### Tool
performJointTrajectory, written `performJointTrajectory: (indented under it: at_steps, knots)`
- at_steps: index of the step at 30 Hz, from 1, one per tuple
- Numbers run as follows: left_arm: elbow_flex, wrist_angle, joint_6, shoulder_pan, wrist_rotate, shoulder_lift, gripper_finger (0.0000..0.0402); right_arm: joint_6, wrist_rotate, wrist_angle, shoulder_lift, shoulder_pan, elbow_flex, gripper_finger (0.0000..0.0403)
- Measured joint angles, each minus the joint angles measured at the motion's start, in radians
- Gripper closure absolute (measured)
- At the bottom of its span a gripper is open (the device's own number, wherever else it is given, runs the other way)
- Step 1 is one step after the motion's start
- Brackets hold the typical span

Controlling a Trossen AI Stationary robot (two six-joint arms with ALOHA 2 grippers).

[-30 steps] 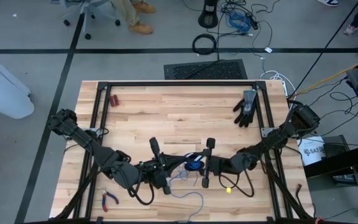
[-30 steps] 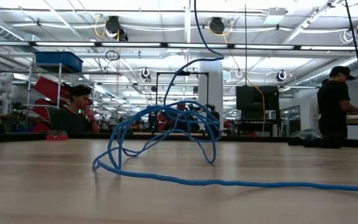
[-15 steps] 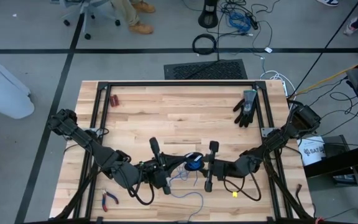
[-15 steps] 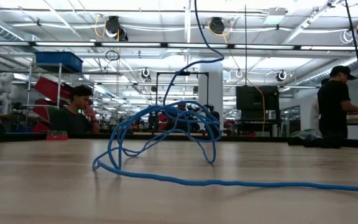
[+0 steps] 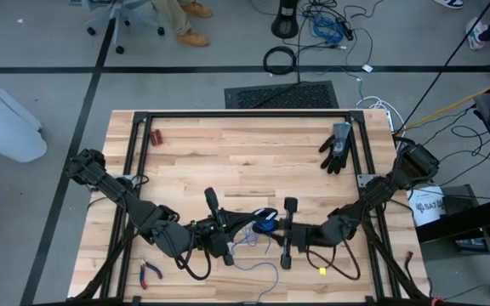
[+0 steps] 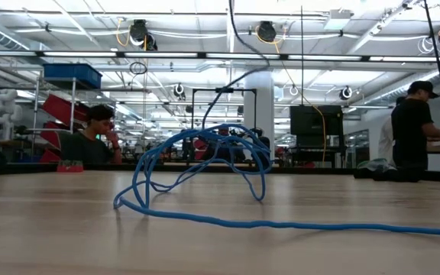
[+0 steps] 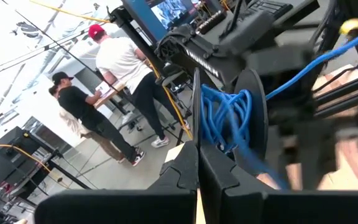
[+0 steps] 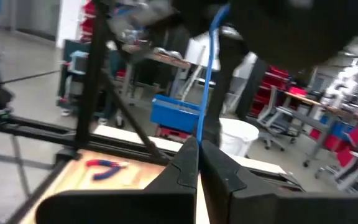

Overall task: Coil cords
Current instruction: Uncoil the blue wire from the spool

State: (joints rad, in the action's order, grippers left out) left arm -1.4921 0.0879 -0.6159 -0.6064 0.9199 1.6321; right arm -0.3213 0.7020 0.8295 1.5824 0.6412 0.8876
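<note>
The blue cord (image 5: 262,224) is lying in a loose tangle near the middle of the table's (image 5: 245,153) near half, with one strand trailing toward the near edge. The left gripper (image 5: 230,231) is held up over the tangle, fingers pressed together. The right gripper (image 5: 284,231) is held up just right of it, fingers (image 8: 190,163) together, with a blue strand running up just beyond the tips. A black glove (image 5: 337,147) is lying at the far right.
</note>
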Motion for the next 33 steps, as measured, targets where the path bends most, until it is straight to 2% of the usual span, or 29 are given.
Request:
performJointTrajectory:
  at_steps: [6,8,12,15,19,22,25,30,33]
  knots:
    - [0.000,-0.004,-0.001,0.002,0.045,0.000,0.0401,-0.042,0.011,-0.215,0.051,0.068,0.191,0.0402]
    - [0.000,-0.024,0.000,0.002,0.064,0.000,0.0401,-0.071,0.063,-0.303,0.070,0.097,0.261,0.0402]
    - [0.000,-0.027,-0.025,-0.015,0.147,0.001,0.0401,-0.103,0.255,-0.549,0.082,0.157,0.397,0.0403]
    - [0.000,-0.017,-0.048,-0.036,0.268,0.001,0.0401,-0.088,0.435,-0.705,0.081,0.198,0.457,0.0403]
    - [0.000,-0.017,-0.083,-0.058,0.419,0.001,0.0401,-0.122,0.650,-0.750,0.076,0.237,0.473,0.0403]
    - [0.000,-0.018,-0.099,-0.071,0.420,0.001,0.0401,-0.133,0.748,-0.788,0.075,0.245,0.473,0.0403]
    - [0.000,-0.019,-0.110,-0.090,0.404,0.001,0.0401,-0.092,0.795,-0.880,0.075,0.244,0.473,0.0403]
    - [0.000,-0.018,-0.151,-0.140,0.249,0.001,0.0401,0.091,0.815,-1.096,0.075,0.218,0.473,0.0403]
    - [0.000,-0.016,-0.158,-0.169,0.197,-0.007,0.0401,0.253,0.806,-1.248,0.075,0.195,0.473,0.0403]
